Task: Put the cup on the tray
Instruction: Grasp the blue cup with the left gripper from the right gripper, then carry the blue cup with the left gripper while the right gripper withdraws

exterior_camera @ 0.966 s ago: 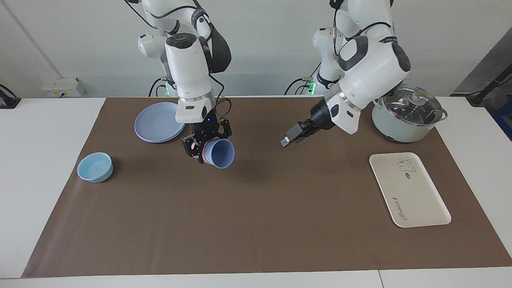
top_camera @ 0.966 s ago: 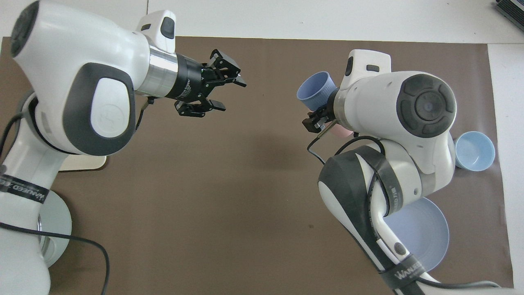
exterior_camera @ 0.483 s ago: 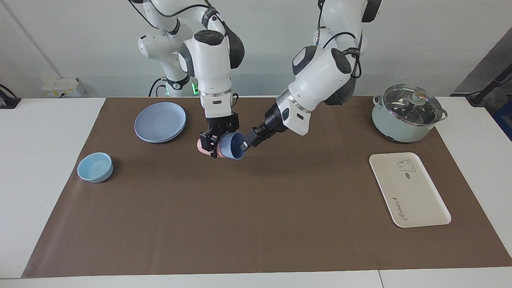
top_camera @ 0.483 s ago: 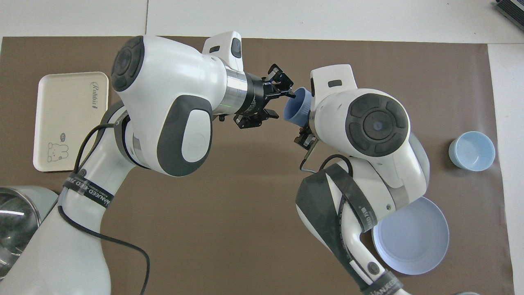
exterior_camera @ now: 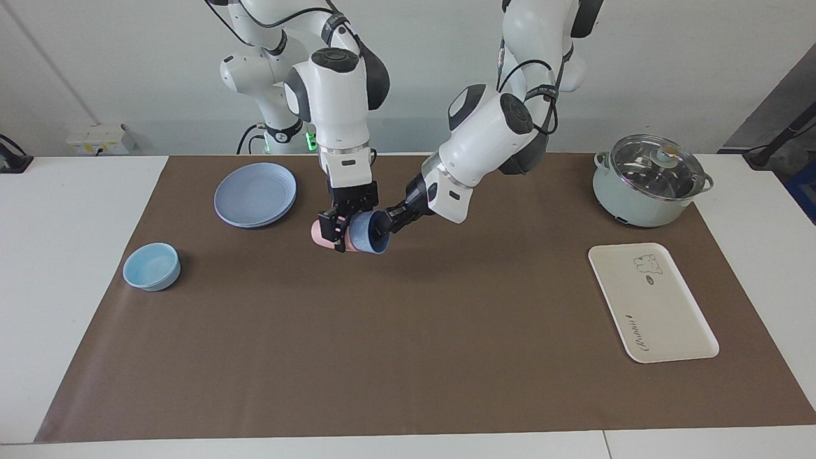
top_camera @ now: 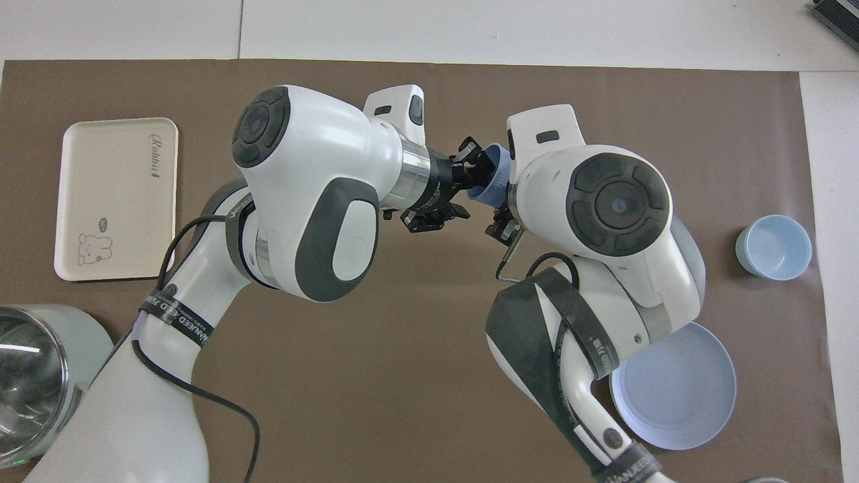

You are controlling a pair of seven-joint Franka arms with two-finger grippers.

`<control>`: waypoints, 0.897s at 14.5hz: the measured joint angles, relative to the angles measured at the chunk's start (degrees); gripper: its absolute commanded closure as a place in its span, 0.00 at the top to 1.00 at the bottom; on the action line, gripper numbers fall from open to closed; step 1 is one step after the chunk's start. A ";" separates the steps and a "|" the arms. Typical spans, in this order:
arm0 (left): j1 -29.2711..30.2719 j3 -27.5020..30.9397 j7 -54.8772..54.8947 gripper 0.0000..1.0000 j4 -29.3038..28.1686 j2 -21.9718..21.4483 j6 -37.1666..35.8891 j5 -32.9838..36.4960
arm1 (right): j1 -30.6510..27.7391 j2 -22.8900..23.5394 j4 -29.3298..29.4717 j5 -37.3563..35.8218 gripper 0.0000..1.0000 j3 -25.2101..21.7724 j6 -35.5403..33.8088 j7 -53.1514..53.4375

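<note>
Facing view: the right tool point(exterior_camera: 336, 231) is shut on 2 nested cups held sideways in the air over the brown mat point(exterior_camera: 408, 357), the blue cup point(exterior_camera: 368, 233) sleeved in a pink cup point(exterior_camera: 316, 232). The left tool point(exterior_camera: 387, 224) meets the blue cup's rim; whether its fingers grip cannot be told. The tray point(exterior_camera: 676, 331) lies flat at the left arm's end of the surface, well apart, near the mat edge, with bare mat between.
</note>
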 measured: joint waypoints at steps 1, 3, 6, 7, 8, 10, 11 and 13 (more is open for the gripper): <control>-0.23 -0.02 0.00 0.12 0.00 -0.01 0.22 0.00 | 0.00 0.00 0.00 0.00 0.00 0.00 0.00 0.00; -0.37 0.01 0.00 0.00 0.02 -0.06 0.85 0.00 | 0.00 0.03 -0.05 -0.01 0.00 0.00 -0.14 -0.06; -0.38 0.07 0.00 0.00 0.09 -0.15 1.04 -0.01 | -0.03 0.07 0.02 -0.05 0.00 -0.03 -0.13 -0.06; -0.36 0.11 0.00 0.00 0.11 -0.16 1.03 -0.01 | -0.03 0.07 0.04 -0.05 0.00 -0.03 -0.10 -0.06; -0.34 0.21 0.00 0.00 0.17 -0.19 1.02 -0.01 | -0.04 0.09 0.06 -0.06 0.00 -0.06 0.01 -0.06; 0.27 0.62 0.05 0.00 0.98 -0.25 0.83 -0.01 | -0.22 0.13 0.23 -0.26 0.00 -0.27 0.11 -0.06; 1.06 0.75 0.23 0.00 1.69 -0.30 0.44 0.18 | -0.27 0.23 0.37 -0.38 0.00 -0.48 0.25 -0.06; 3.18 0.95 0.53 0.00 3.32 -0.46 -0.92 2.66 | -0.25 0.53 0.43 -0.43 0.00 -0.64 0.34 -0.09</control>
